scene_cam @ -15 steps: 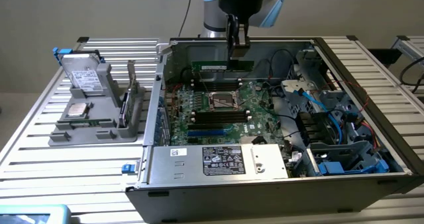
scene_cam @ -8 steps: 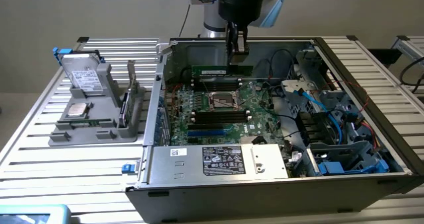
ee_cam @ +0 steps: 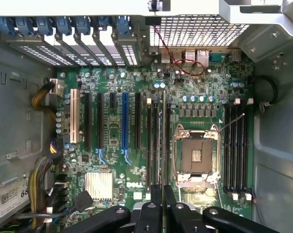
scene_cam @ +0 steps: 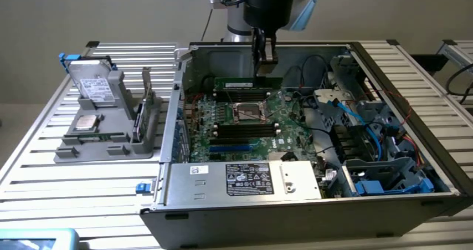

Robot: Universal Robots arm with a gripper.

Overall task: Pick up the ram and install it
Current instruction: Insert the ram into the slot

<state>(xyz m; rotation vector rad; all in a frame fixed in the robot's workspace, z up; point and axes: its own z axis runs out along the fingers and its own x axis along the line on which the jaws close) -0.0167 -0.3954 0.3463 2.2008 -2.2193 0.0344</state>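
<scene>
The exterior view takes in the open computer case (scene_cam: 296,217) lying on its side, with a grey tray (scene_cam: 103,144) of spare parts well off from the jaws, outside the case wall. The wrist view looks straight down on the motherboard (ee_cam: 112,160) below the jaws, with the processor socket (ee_cam: 197,156) just beside them. The gripper (ee_cam: 163,194) has its jaws drawn nearly together, pinching the top edge of the ram (scene_cam: 247,83), which stands on edge directly beneath them over the memory slots (ee_cam: 149,141); whether it is seated I cannot tell
</scene>
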